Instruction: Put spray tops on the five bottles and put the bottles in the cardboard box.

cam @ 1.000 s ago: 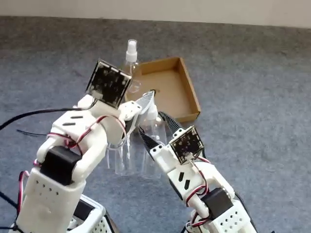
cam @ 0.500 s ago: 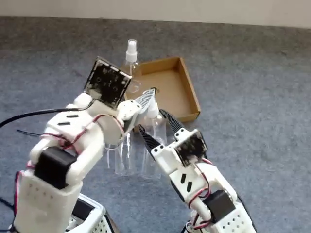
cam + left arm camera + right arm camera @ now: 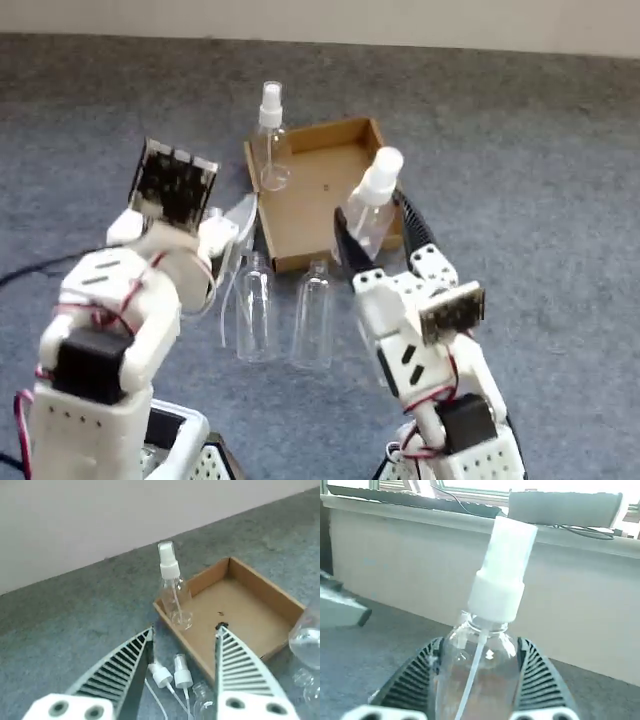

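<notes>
Bottle [image 3: 476,677] between jaws of right tool [image 3: 480,647]

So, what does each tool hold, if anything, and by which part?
The right tool grips a capped spray bottle by its body, below the neck. The left tool is open, holding nothing.

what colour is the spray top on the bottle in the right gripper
White spray top on a clear bottle; right wrist view shows it best.
</notes>
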